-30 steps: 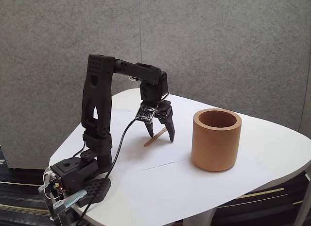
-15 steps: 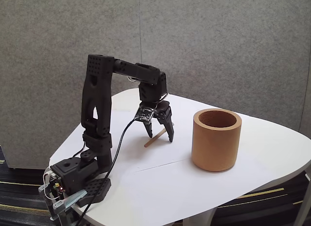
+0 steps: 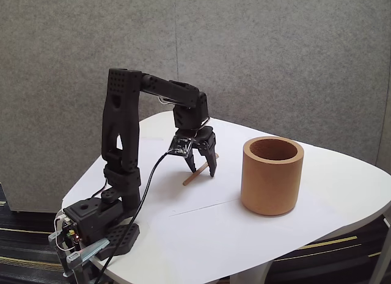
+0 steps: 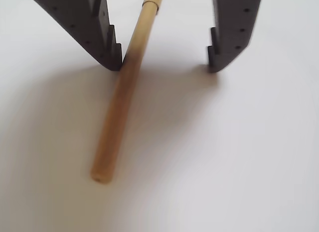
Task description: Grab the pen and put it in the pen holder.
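One pen (image 4: 119, 100), one pen holder (image 3: 272, 175); lying flat on the desk (image 3: 317, 223), long axis diagonal; gripper (image 4: 164, 67) partly open astride it.

Likely office, grey partition panels (image 3: 256, 58), white table (image 3: 342, 192)

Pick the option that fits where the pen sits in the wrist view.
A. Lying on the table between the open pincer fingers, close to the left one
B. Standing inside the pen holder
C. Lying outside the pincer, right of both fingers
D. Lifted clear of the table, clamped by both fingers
A: in the wrist view the pen lies flat on the white table, inside the open pincer, against its left finger.
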Controlling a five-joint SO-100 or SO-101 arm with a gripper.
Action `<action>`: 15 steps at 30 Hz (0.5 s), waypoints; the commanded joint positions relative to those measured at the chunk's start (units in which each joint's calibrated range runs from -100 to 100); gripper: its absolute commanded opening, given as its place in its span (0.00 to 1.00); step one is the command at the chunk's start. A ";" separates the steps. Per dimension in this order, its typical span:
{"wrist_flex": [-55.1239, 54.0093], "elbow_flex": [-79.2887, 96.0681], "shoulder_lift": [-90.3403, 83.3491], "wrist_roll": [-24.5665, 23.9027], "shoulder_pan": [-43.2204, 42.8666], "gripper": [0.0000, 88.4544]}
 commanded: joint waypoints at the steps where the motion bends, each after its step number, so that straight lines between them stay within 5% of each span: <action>1: -0.51 0.09 0.03 -0.22 0.50 0.00; 15: -0.51 0.09 -0.05 -0.17 0.42 0.00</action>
